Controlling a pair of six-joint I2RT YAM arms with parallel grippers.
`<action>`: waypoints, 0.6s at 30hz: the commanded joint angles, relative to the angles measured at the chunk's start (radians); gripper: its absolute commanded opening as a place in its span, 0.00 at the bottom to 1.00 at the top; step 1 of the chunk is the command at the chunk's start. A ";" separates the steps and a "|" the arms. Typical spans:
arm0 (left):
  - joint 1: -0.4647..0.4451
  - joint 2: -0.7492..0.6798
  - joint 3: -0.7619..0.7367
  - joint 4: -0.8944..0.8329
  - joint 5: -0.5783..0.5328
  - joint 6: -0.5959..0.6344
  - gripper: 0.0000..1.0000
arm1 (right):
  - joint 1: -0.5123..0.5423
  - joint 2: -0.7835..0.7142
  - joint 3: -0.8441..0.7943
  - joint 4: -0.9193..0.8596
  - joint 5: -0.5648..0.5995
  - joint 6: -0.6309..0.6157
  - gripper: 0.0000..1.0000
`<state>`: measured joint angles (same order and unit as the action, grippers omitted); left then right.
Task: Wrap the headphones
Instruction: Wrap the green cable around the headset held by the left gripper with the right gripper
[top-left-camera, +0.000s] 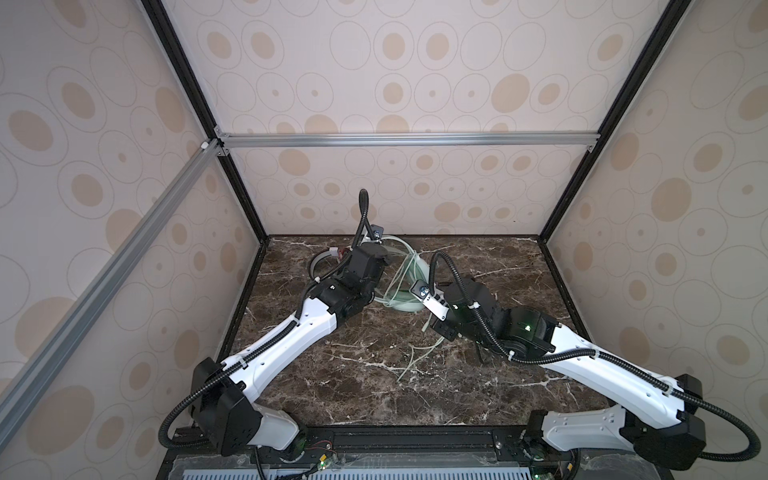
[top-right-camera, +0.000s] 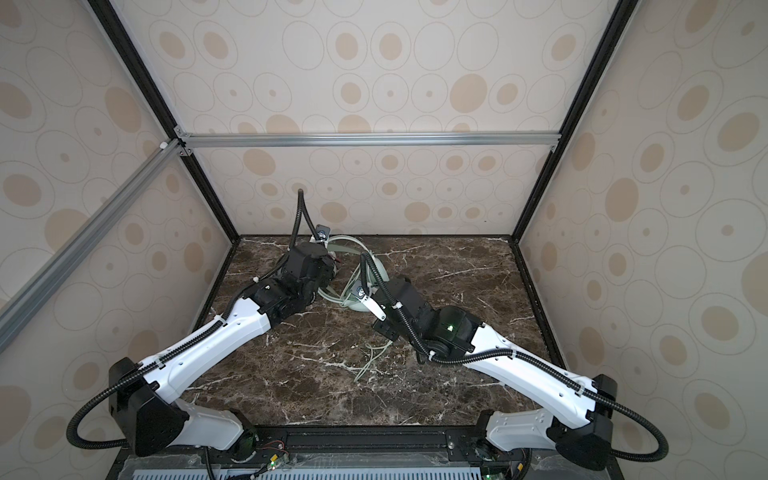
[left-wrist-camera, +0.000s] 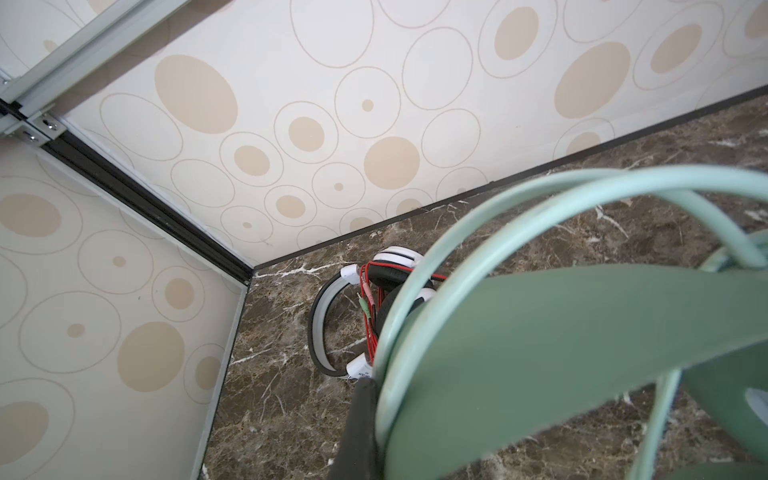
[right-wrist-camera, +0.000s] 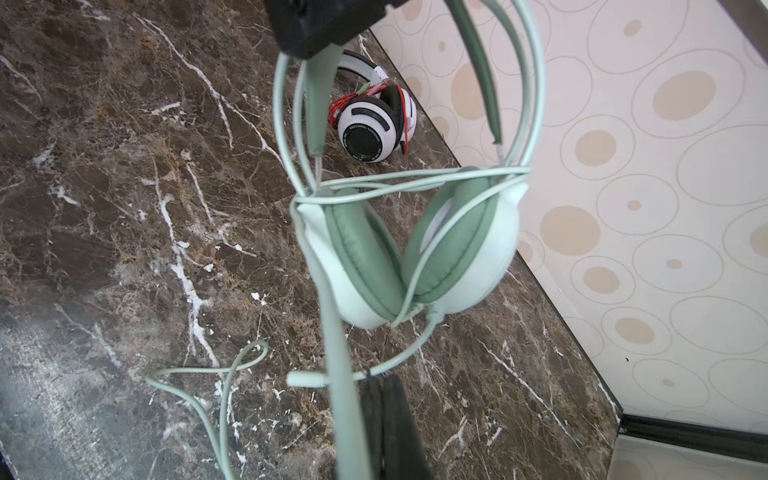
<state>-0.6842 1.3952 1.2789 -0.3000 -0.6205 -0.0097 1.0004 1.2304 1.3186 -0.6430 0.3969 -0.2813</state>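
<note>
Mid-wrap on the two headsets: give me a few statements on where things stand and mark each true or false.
1. The white headset lies on the table near the back wall. True.
2. The mint-green headset lies flat on the table. False: it hangs in the air, the left gripper clamped on its headband.
3. A red cable is wound around the white headset. True.
4. The pale green cable is fully wound. False: a loose length lies on the table.
5. The right gripper is open. False: it is shut on the pale green cable.
</note>
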 joint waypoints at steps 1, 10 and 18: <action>-0.021 -0.058 -0.014 0.050 0.005 0.079 0.00 | -0.012 -0.001 0.058 -0.003 0.012 -0.031 0.00; -0.056 -0.112 -0.081 0.012 0.096 0.150 0.00 | -0.033 0.025 0.128 -0.025 0.018 -0.051 0.00; -0.057 -0.163 -0.106 -0.012 0.262 0.108 0.00 | -0.141 0.039 0.137 -0.028 -0.012 0.024 0.04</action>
<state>-0.7399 1.2678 1.1702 -0.3080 -0.4355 0.0963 0.8948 1.2789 1.4120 -0.6903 0.3824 -0.2977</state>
